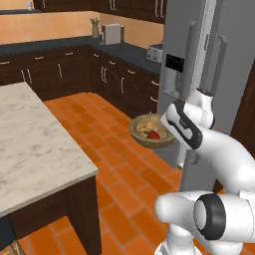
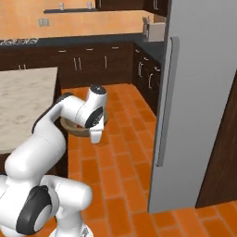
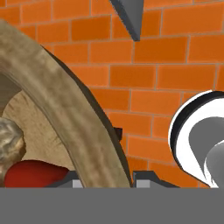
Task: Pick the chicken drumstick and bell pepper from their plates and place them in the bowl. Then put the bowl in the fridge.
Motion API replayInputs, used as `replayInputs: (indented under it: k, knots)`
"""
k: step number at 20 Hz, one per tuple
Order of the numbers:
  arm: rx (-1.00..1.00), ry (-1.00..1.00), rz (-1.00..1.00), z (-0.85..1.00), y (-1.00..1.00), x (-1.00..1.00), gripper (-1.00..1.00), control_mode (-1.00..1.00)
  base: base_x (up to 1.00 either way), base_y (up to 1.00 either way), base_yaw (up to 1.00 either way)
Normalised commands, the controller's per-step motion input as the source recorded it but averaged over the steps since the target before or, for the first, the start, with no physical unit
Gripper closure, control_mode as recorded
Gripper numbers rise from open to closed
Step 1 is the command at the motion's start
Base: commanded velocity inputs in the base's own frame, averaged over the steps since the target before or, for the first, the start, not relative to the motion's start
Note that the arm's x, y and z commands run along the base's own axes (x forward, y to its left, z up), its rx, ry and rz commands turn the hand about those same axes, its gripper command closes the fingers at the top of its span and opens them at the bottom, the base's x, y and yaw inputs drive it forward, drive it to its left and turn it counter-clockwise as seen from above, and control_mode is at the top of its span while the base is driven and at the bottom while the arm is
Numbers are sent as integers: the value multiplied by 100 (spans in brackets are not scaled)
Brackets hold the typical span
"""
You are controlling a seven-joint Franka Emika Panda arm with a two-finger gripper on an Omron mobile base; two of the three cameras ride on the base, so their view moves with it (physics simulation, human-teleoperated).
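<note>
Bowl (image 1: 151,131) is riding in the air, its thick rim (image 3: 65,113) passing between the fingers of the tool (image 3: 103,177), which is clamping it. Inside, just beside the tool: one chicken drumstick (image 3: 9,142), one bell pepper (image 3: 33,173). Fridge (image 1: 199,64) is standing near, ahead; open orange floor (image 2: 120,152) is lying below.

The bowl (image 1: 149,130) hangs above the tiled floor (image 1: 114,164), between the island counter (image 1: 35,144) on the left and the fridge (image 1: 199,55) on the right. Inside it the bell pepper (image 1: 154,134) lies just beside the chicken drumstick (image 1: 144,128), and the gripper (image 3: 105,181) straddles the bowl's rim. Behind, a run of cabinets (image 1: 74,69) lines the back wall, meeting another run at the corner.
</note>
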Motion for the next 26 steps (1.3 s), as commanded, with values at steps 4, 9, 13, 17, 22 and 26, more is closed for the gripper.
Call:
replayInputs:
  k: [4,9,13,17,22,26]
  knots:
    - [0,0,0,0,0,0,100,100,49,-18,42]
    - [0,0,0,0,0,0,100,100,32,-50,43]
    - [0,0,0,0,0,0,100,100,59,-25,14]
    - [0,0,0,0,0,0,100,100,76,-6,1]
    - [0,0,0,0,0,0,100,100,63,-29,-1]
    - [0,0,0,0,0,0,100,100,49,-32,-6]
